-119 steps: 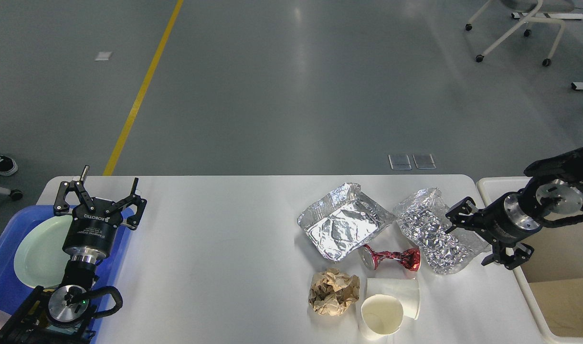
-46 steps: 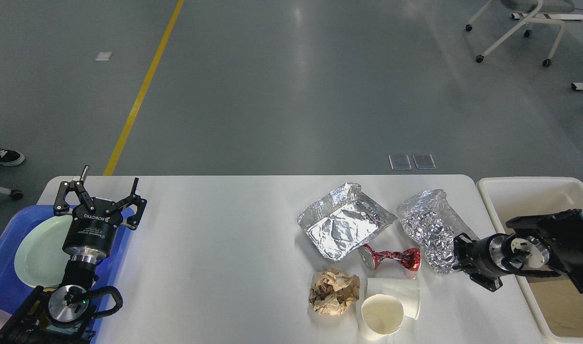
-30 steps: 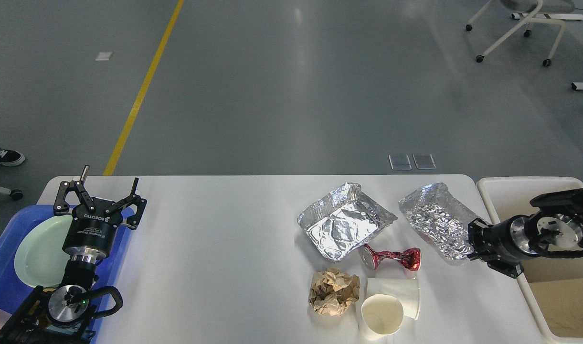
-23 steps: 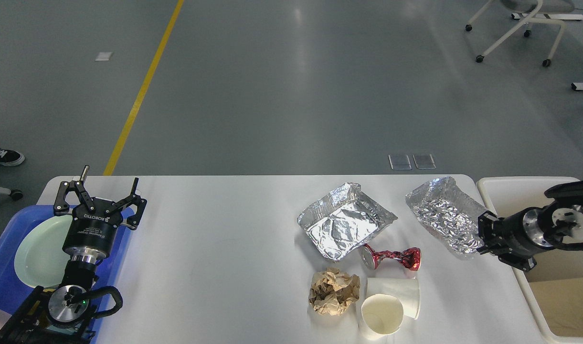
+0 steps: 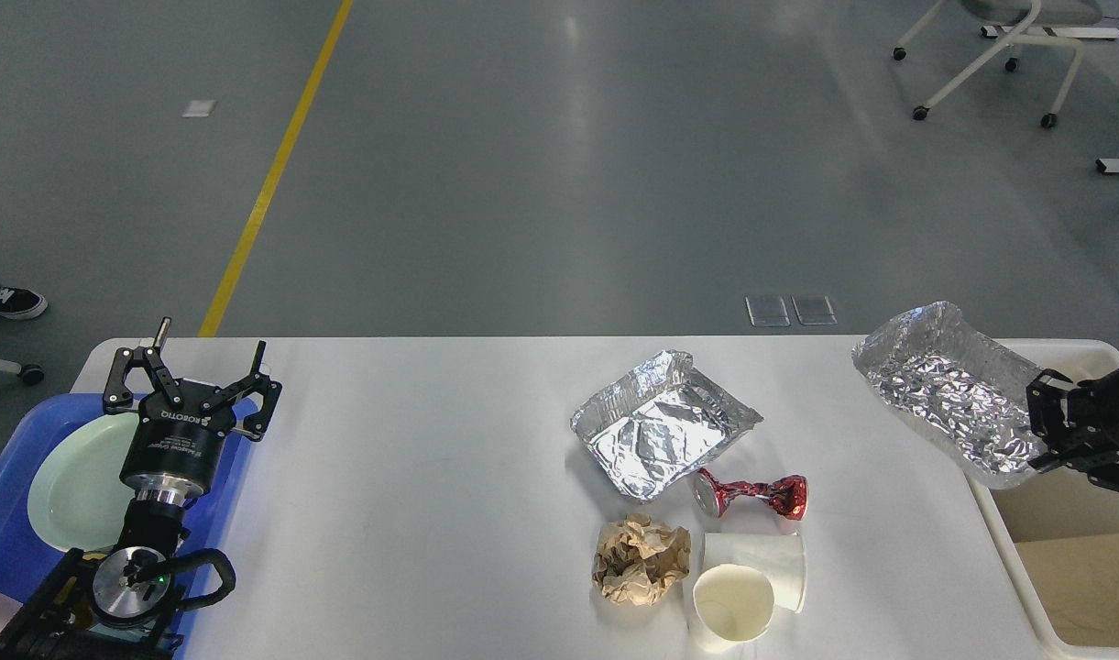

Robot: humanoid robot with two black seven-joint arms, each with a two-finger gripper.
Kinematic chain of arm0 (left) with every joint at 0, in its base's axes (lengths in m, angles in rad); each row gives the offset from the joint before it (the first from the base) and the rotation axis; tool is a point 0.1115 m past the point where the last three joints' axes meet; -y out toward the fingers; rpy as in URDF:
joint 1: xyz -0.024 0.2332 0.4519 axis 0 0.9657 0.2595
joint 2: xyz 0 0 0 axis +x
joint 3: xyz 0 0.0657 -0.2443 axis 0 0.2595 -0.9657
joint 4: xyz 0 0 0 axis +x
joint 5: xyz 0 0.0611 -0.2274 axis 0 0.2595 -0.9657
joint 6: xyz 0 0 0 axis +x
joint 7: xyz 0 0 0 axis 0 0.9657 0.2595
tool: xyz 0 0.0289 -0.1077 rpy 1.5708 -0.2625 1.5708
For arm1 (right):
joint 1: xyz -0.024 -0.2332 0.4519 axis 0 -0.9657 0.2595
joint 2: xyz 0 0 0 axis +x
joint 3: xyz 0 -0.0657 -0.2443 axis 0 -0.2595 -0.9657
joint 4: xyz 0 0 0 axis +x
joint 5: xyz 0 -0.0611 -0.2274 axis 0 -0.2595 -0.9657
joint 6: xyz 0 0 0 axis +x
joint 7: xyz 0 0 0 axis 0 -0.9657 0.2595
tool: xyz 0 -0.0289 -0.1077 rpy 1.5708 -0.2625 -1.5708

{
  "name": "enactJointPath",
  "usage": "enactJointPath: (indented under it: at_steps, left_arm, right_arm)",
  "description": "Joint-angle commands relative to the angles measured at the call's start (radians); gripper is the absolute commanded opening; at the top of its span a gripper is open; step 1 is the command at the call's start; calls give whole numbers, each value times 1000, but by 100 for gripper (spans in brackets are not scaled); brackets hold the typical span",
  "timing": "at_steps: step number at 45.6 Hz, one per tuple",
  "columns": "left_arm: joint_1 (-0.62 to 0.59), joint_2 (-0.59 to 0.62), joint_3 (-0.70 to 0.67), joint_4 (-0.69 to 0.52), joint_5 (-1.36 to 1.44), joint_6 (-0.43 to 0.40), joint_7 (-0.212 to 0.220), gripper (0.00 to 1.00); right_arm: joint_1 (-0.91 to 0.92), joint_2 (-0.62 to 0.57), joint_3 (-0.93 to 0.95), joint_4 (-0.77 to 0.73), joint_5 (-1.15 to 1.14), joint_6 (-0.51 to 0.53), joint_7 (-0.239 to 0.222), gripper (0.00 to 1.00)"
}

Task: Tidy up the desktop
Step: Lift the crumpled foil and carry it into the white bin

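Observation:
The white desktop [image 5: 431, 495] carries a crumpled foil tray [image 5: 660, 426], a crushed red can [image 5: 751, 495], a brown paper ball [image 5: 640, 561] and two white paper cups [image 5: 742, 587]. My right gripper [image 5: 1040, 431] is shut on a second crumpled foil tray [image 5: 948, 390], held in the air over the table's right end and the cream bin [image 5: 1008, 522]. My left gripper [image 5: 192, 380] stands open, fingers spread, above the far edge of the blue tray [image 5: 0, 532], with nothing in it.
A pale green plate [image 5: 73, 481] lies in the blue tray at the left. The cream bin at the right holds brown paper. A white chair base [image 5: 990, 55] stands on the grey floor beyond, and a yellow floor line [image 5: 266, 183] runs at the left.
My right gripper closed on the foil tray at the table's right, lifted it and carried it right toward the bin. The left arm has not moved.

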Motion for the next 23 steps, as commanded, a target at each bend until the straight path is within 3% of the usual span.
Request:
enactJointPath:
  at_steps: [1,11,23]
  left_arm:
    - [0,0,0,0,0,0,0,96]
    - [0,0,0,0,0,0,0,96]
    - [0,0,0,0,0,0,0,96]
  right_arm:
    - [-10,-20,5,-3,-11,-7,0,0]
    - [-75,-83,17,-62,4,-31,1,0]
    - [-305,-207,136,-309,18,-50,1,0]
